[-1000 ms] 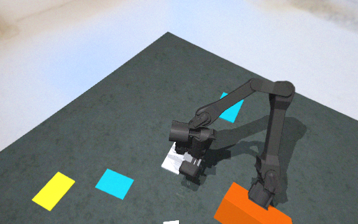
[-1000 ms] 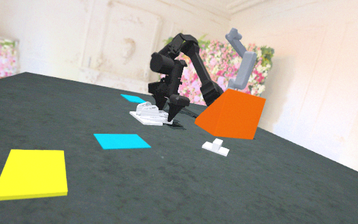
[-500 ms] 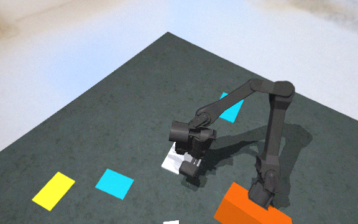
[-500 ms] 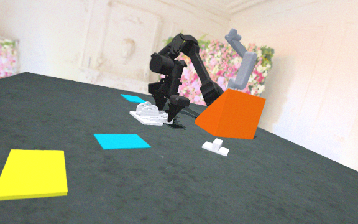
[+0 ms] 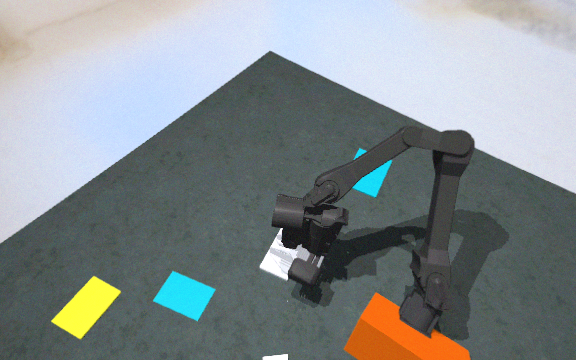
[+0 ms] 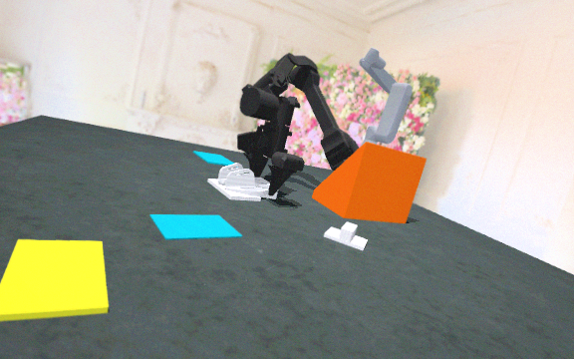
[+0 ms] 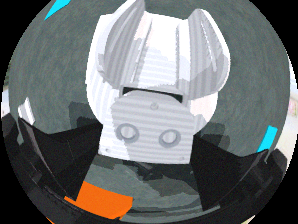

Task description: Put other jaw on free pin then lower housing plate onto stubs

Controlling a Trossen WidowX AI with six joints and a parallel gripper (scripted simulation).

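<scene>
While we're all staring at the gear bits, let's give the room some love too. The walls [image 6: 167, 45] are cream with raised panel moulding, and a big pink and white flower display [image 6: 427, 100] fills the back behind the black arm [image 5: 443, 200] [image 6: 321, 110]. We've also got a framed flowery panel [image 6: 0, 95] off to the side.

The surface [image 5: 208, 175] [image 6: 118, 199] [image 7: 255, 50] is dark grey-green and mottled. On it we see a yellow rectangle [image 5: 86, 307] [image 6: 50, 279], a near cyan rectangle [image 5: 184, 296] [image 6: 195, 226] [image 7: 57, 7], a far cyan one, an orange block [image 5: 403, 335] [image 6: 387, 184] [image 7: 107, 200] and a small white piece with a raised stub [image 5: 275, 357] [image 6: 348, 235] [image 7: 26, 111].

Our end effector [image 5: 312, 260] [image 6: 266, 185] [image 7: 147, 133] is spread pretty wide, with the white housing plate [image 7: 150, 150] between its fingers. That plate has two round holes and sits right by the curved upright parts [image 6: 239, 179] [image 7: 210, 60] on the white base [image 5: 270, 265] [image 6: 244, 197] [image 7: 92, 100]. We can't tell whether the teeth mesh or the stubs are seated.
</scene>
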